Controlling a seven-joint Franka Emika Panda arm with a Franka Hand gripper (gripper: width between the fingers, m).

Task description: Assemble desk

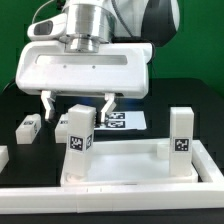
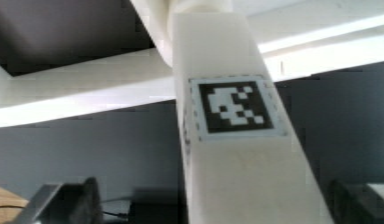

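Between the fingers of your end effector [image 1: 78, 108] a leg post [image 1: 80, 138] stands upright. The fingers are apart. In the exterior view you can see one finger [image 1: 47, 104] on the left of the post and the other one on the right, each with a clear gap to it (so nothing is clamped). The post stands in the corner of the tabletop panel [image 1: 125, 175] on the exterior view's left, with its black-and-white tag [image 1: 78, 141] facing the camera. You cannot tell from these pictures whether it is fully seated in the socket.

A second leg post [image 1: 180, 135] stands upright in the panel's corner on the exterior view's right, well apart from the first one. It also shows a tag.

From the wrist view you look along the first post, which fills the middle of the picture, and the dark fingertips [image 2: 64, 200] are visible on both sides of it without touching.

On the black desk [image 1: 25, 150], on the exterior view's left, a small tagged white piece [image 1: 28, 127] lies flat. Behind the panel lies the marker board [image 1: 128, 120], and in front of the panel runs a low white rail [image 1: 60, 203].
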